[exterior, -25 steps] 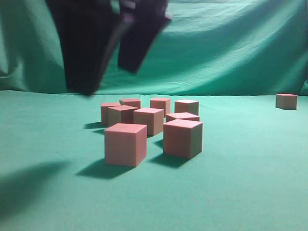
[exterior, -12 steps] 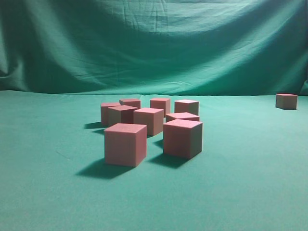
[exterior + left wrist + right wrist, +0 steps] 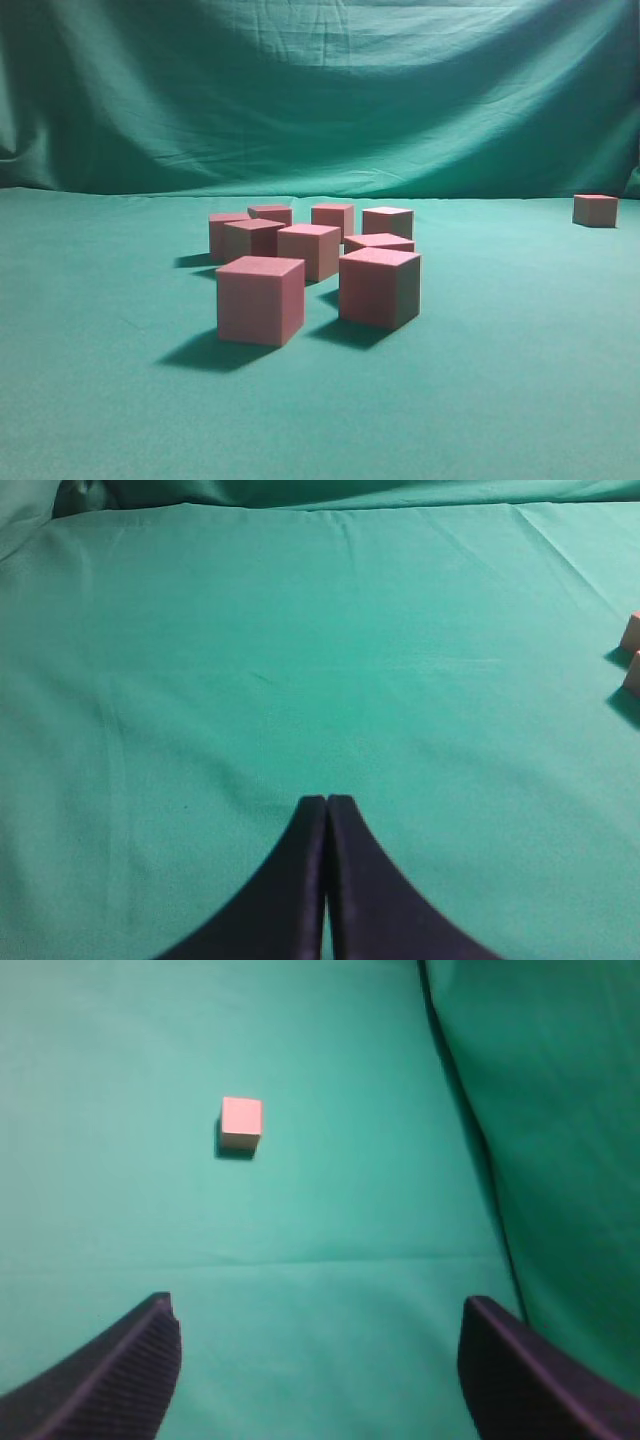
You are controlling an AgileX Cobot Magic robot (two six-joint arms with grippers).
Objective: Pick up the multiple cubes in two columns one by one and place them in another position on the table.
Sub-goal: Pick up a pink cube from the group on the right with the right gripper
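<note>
One cube (image 3: 595,210) sits alone far right on the table (image 3: 520,400); nine cubes (image 3: 315,260) wait clustered mid-table; the right claw (image 3: 318,1360) hangs spread and empty; the left claw (image 3: 326,810) is pressed together.

1. Left hand (image 3: 326,805): two matte black fingers (image 3: 290,900), smooth-faced, each tapering in a concave curve to a narrow tip.
2. Right hand (image 3: 320,1320): two matte black fingers (image 3: 120,1375), broad, with fine parallel ribbing on the surfaces.
</note>
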